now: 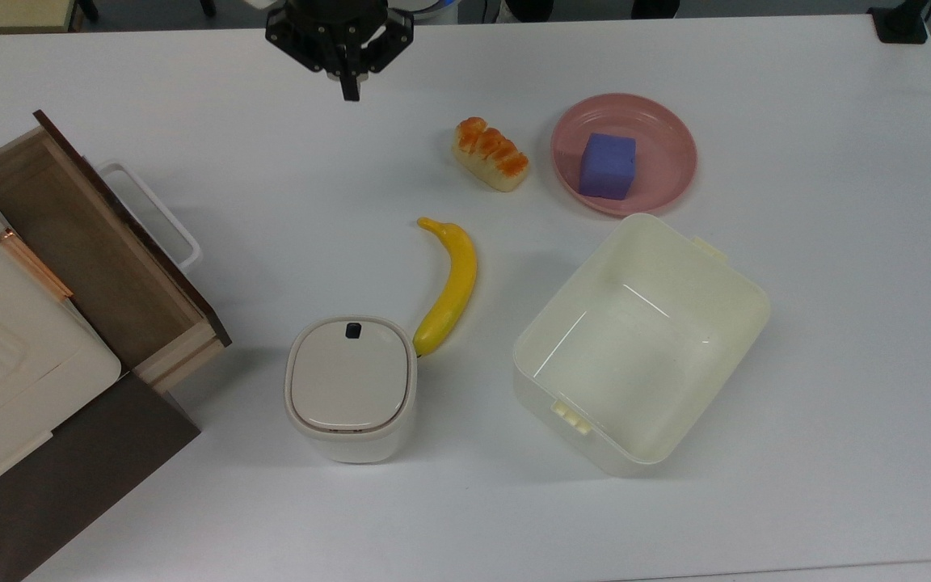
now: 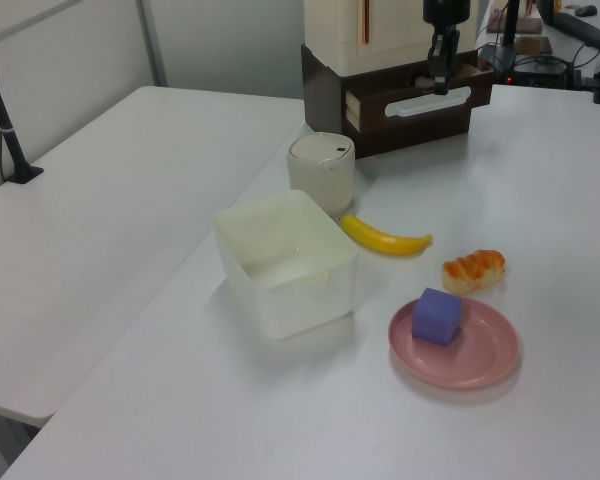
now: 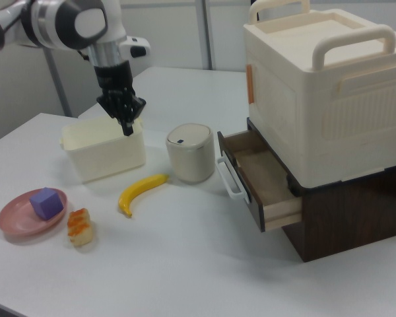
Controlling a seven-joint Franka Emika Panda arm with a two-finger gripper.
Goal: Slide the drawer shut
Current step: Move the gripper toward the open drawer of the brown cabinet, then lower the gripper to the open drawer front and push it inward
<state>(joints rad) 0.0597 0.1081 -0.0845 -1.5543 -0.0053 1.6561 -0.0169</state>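
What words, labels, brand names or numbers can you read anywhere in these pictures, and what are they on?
None can be read.
The drawer, its white handle, the cream storage box above it, the lidded bin, the tub and the pink plate carry no print.
The dark mark on the bin lid is a plain button, not text.

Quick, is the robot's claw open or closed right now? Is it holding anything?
Gripper: closed, fingers pressed together, holding nothing. It hangs above the table, away from the open drawer.
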